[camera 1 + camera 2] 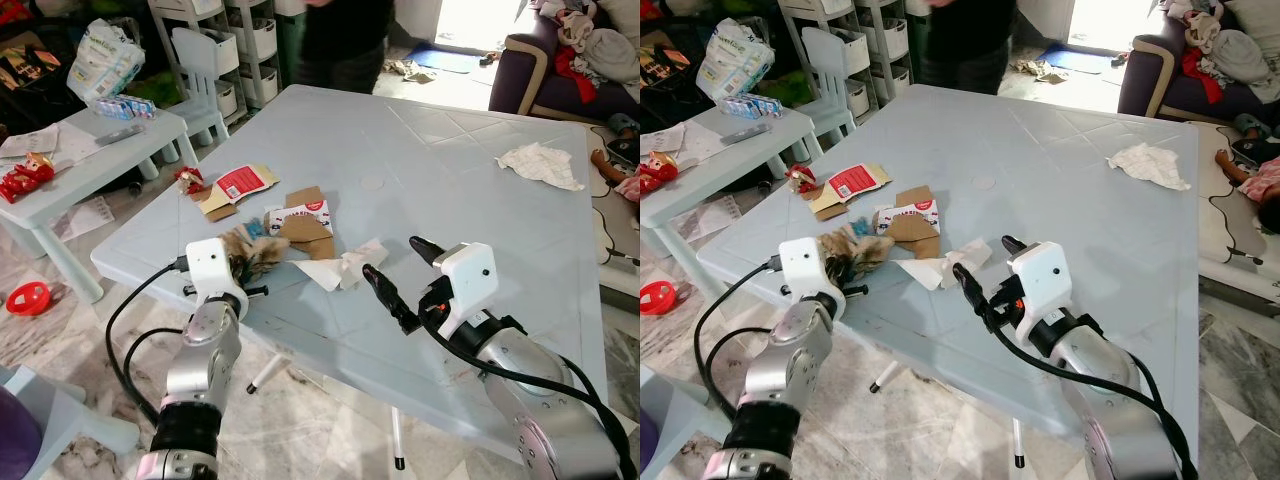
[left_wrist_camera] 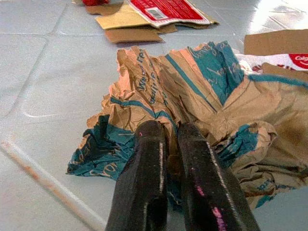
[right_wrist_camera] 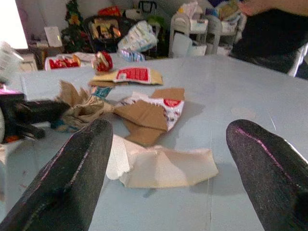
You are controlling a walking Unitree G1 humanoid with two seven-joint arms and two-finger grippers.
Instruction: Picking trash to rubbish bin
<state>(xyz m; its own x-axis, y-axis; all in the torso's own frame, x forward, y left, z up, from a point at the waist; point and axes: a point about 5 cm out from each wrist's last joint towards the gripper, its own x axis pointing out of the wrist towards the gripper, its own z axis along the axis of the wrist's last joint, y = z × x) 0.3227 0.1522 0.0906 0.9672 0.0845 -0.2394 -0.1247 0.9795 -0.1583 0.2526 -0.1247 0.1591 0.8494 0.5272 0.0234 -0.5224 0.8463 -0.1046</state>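
Observation:
On the pale blue table lies a pile of trash: a crumpled brown-and-teal paper bag, torn cardboard, a red-and-white carton and a white tissue. My left gripper is shut on the near edge of the paper bag, its fingers pinching the paper. A little right of the tissue, my right gripper hangs open above the table. Another crumpled white paper lies at the table's far right.
A person in dark clothes stands behind the table. A small low table with packets, a child's chair and shelves stand to the left. A sofa with clothes is at the back right; a red toy lies on the floor.

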